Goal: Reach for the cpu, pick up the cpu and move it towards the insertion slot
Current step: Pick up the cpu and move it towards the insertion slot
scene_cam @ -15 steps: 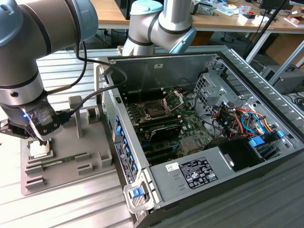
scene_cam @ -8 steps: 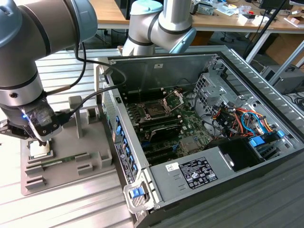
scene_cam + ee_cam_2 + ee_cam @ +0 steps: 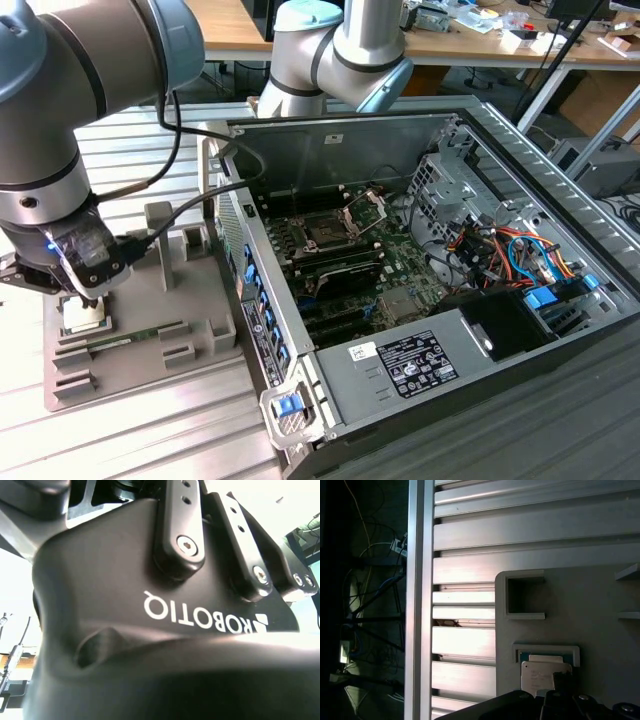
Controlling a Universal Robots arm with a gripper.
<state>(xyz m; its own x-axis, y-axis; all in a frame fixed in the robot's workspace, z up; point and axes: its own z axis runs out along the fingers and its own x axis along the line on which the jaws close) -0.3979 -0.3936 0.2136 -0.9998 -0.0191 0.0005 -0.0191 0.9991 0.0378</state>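
In the lower left of the exterior view, the end effector (image 3: 88,295) hung from the arm (image 3: 60,110), pointing down directly over the cpu (image 3: 83,316). The cpu lay flat, pale top up, in a shallow recess of a grey holder (image 3: 190,345) that sat on the ribbed metal counter (image 3: 150,440). The tip of the end effector was right at the chip's upper face. Whether it touched the chip could not be told. Nor could it be told whether the end effector was open or closed, or had hold of anything. A thin green memory stick (image 3: 125,341) lay on the same holder, just beside the cpu toward the exterior view's right.

In the first wrist view the cpu (image 3: 542,674) showed as a pale square seated inside a raised grey rim of the holder (image 3: 600,595). A dark part of the end effector overlapped one edge of it.

The insertion slot (image 3: 325,232) sat well apart from the cpu, near the centre of the exterior view. It was on the motherboard (image 3: 400,270) inside the open computer case (image 3: 340,140). Its silver frame appeared hinged up, with the dark square socket uncovered.
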